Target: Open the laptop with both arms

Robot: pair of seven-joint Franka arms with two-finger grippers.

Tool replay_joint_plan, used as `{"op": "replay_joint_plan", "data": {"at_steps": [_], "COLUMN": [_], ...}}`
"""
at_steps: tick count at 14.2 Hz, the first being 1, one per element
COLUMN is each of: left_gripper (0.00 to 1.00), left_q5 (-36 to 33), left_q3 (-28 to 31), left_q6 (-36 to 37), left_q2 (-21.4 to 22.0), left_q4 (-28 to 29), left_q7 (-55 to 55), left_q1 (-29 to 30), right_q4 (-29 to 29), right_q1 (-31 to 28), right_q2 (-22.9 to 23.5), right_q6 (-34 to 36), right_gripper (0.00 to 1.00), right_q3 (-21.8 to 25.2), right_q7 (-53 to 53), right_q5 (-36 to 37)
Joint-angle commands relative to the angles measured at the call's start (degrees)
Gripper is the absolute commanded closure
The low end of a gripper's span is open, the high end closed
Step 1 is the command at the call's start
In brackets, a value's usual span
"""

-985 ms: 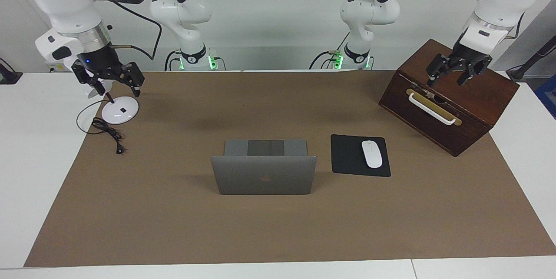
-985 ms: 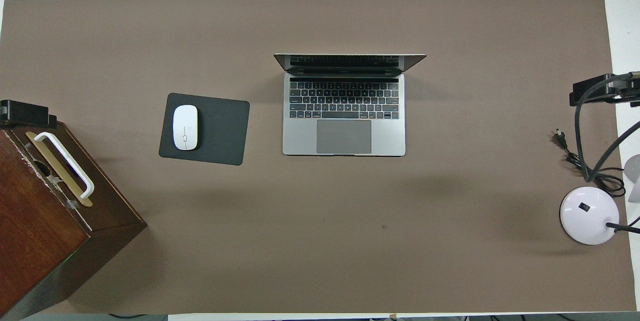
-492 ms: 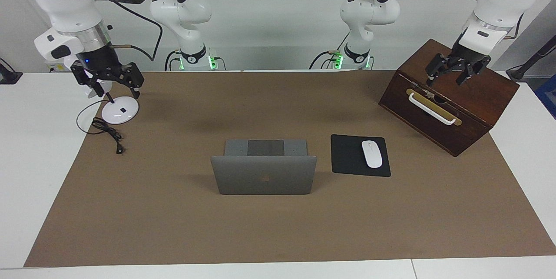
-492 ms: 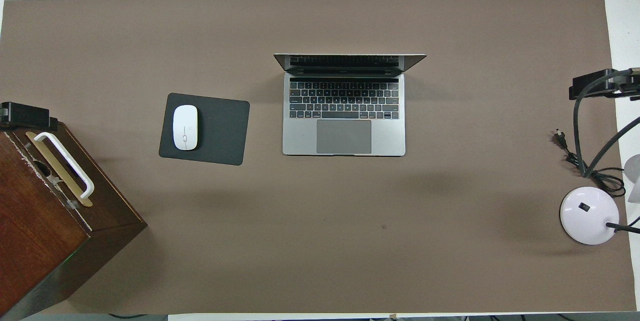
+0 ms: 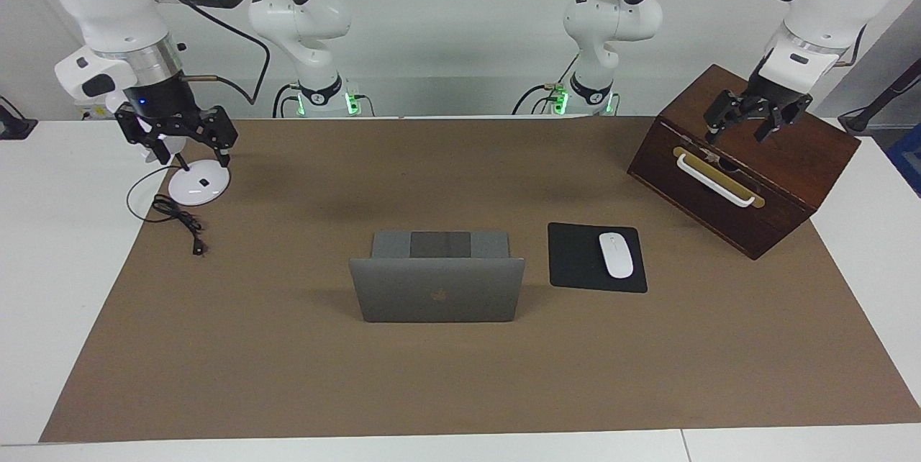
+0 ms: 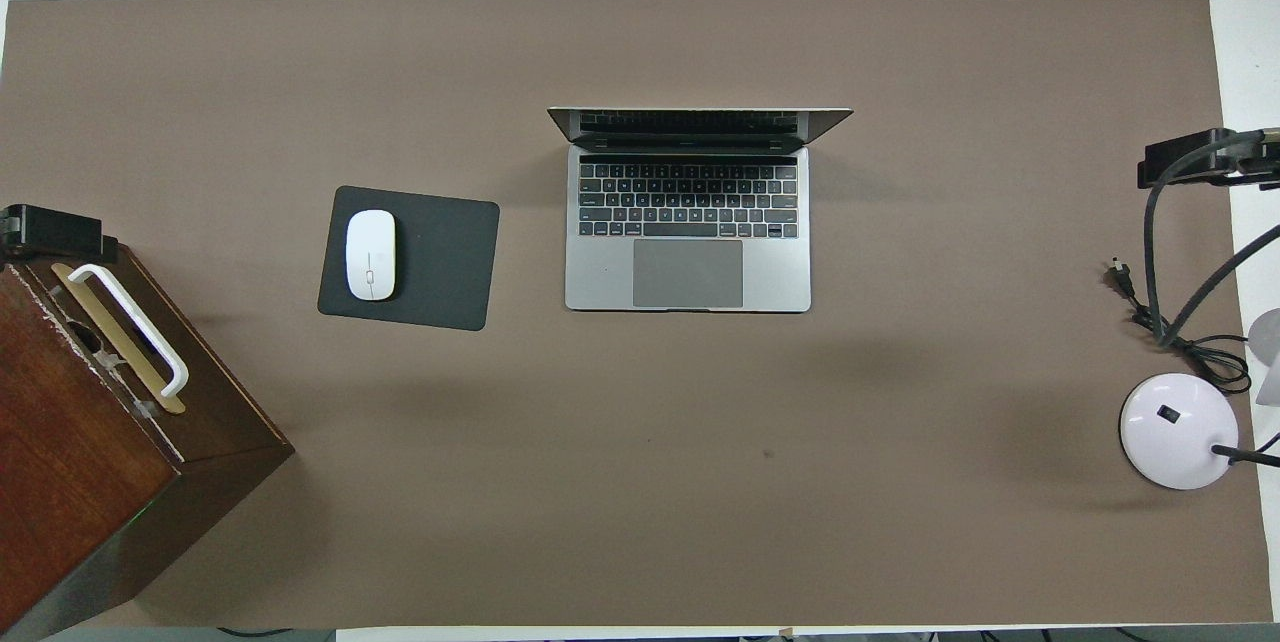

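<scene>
- The laptop (image 5: 437, 289) stands open mid-surface (image 5: 460, 376), beside the mouse pad (image 5: 596, 257), nothing touching it.
- Left claw (image 5: 745, 119), fingers spread and empty, hangs over the wooden box (image 5: 748, 160).
- Right claw (image 5: 178, 137), fingers spread and empty, hangs near the lamp.

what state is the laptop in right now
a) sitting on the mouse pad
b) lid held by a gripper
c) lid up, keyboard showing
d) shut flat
c: the laptop has its lid raised with the keyboard and trackpad exposed, it sits on the brown mat beside the mouse pad, and no gripper touches it.
</scene>
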State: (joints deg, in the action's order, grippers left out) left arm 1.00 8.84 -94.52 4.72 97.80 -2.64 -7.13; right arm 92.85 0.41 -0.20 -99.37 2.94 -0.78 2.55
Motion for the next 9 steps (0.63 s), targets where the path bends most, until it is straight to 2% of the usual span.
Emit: {"op": "replay_joint_plan", "data": {"at_steps": [1,9], "left_gripper": [0.00,0.00], "left_q5": [-1.17,-1.17], "left_q3": [-0.32,-0.32], "left_q6": [1.54,1.36], "left_q2": [-0.41,-0.24], "left_q4": [-1.04,-0.95], "left_q7": [0.53,0.53], "left_q1": [0.28,0.28], "right_q4": [1.46,1.46], "right_q1": [-0.23,-0.06], "right_q2": [-0.94,-1.03], "right_q6": [-1.62,-1.53], "right_gripper": [0.00,0.00], "right_q3": [-0.48,-1.36], "right_q7": [-0.89,-3.35], "right_q5": [-0.09,-0.18]}}
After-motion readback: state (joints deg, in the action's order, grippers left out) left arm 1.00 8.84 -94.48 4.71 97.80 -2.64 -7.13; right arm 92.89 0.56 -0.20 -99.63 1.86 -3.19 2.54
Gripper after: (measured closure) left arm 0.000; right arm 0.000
